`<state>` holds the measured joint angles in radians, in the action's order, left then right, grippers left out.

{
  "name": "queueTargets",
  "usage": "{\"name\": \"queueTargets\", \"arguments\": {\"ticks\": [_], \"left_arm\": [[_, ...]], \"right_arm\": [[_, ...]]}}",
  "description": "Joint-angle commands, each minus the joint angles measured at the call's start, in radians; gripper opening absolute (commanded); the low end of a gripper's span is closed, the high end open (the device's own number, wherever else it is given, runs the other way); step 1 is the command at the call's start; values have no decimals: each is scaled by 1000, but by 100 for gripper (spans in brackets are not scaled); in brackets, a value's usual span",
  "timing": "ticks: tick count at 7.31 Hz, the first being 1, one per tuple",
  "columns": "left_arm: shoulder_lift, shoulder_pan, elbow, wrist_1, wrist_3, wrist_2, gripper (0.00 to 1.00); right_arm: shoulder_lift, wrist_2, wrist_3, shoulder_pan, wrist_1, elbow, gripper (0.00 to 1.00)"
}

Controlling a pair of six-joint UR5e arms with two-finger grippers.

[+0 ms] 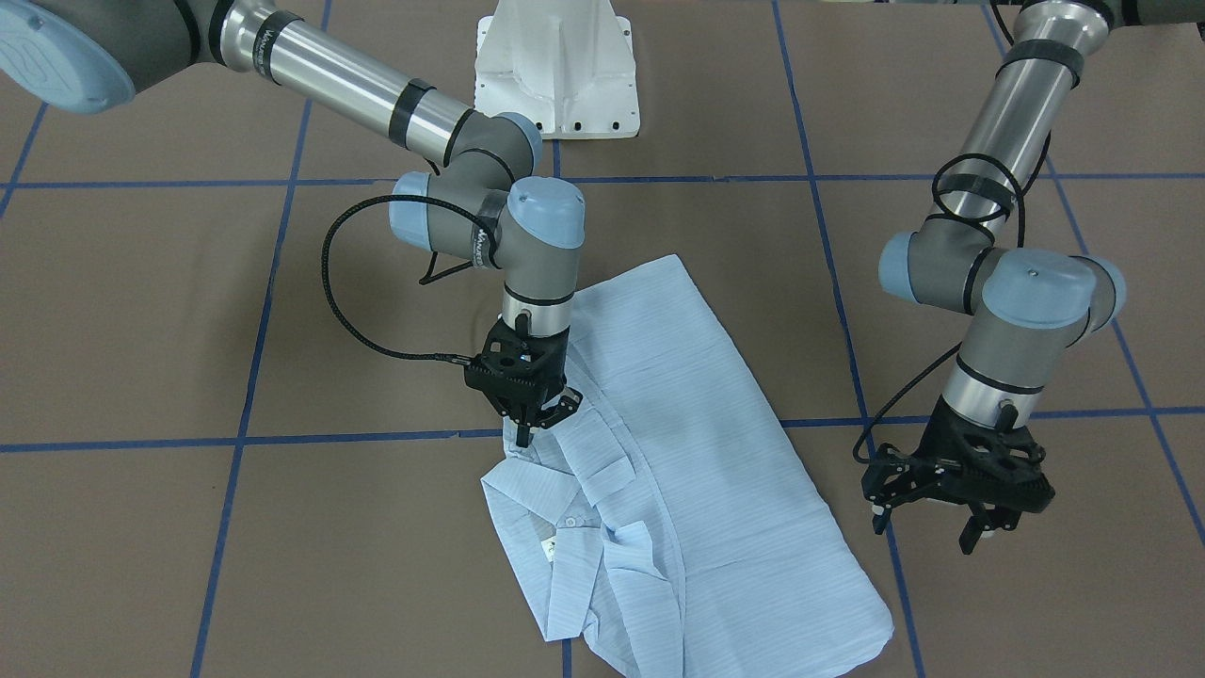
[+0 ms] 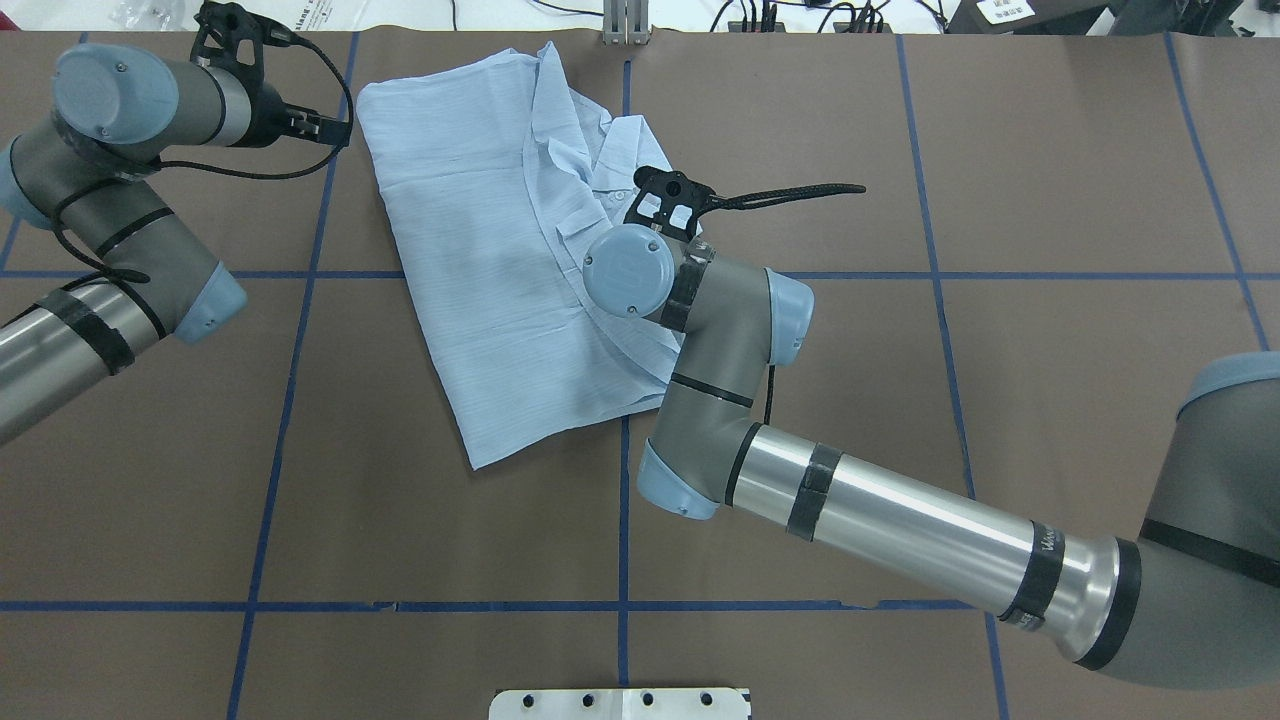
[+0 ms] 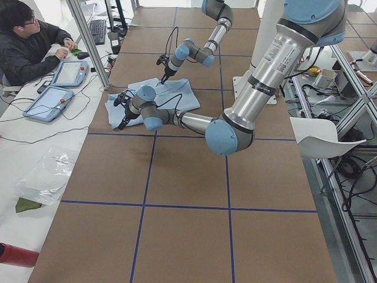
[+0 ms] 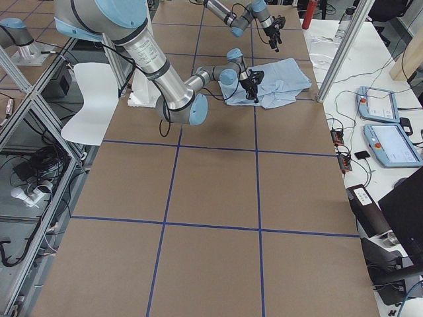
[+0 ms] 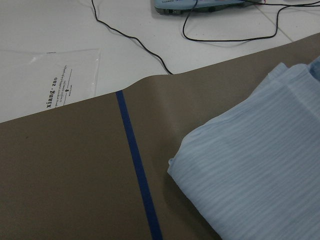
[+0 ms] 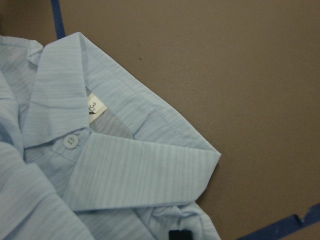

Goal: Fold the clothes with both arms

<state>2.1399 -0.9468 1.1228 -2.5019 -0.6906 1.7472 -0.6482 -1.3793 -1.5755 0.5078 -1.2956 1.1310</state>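
Note:
The light blue striped shirt (image 1: pixel 678 452) lies folded into a long slab near the table's far edge, also in the overhead view (image 2: pixel 480 250). Its collar (image 6: pixel 125 170), with a white button and a size label, fills the right wrist view. My right gripper (image 1: pixel 525 435) points down at the shirt's shoulder edge beside the collar. Its fingers are shut, and the fabric peaks up to the tip as if pinched. My left gripper (image 1: pixel 924 535) hovers open and empty over bare table, just off the shirt's other long edge (image 5: pixel 260 165).
Blue tape lines (image 1: pixel 358 439) grid the brown table. The white pedestal base (image 1: pixel 555 75) stands behind the shirt. Past the table's far edge are a plastic bag (image 5: pixel 50 80), cables, tablets (image 3: pixel 50 103) and a seated person (image 3: pixel 29 41).

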Motion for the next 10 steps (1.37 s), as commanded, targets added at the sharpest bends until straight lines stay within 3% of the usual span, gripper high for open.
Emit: {"name": "queueTargets", "arguments": {"ticks": [1,4,7,8,10], "left_arm": [[0,-1,0,0,-1,0,100],[0,0,8,0,-1,0,100],[0,0,8,0,-1,0,100],[0,0,8,-2,-3,0,100],[0,0,9,0,-1,1,100]], "right_arm": [[-16,-1,-1,1,-30,47,0],[-190,11,-55,-41,-97,304,0],[-356,92,-80,-152,-197,568,0],[-396,94,-78,-158,-212,617,0],[-424,89,-61,-158,-211,616,0]]}}
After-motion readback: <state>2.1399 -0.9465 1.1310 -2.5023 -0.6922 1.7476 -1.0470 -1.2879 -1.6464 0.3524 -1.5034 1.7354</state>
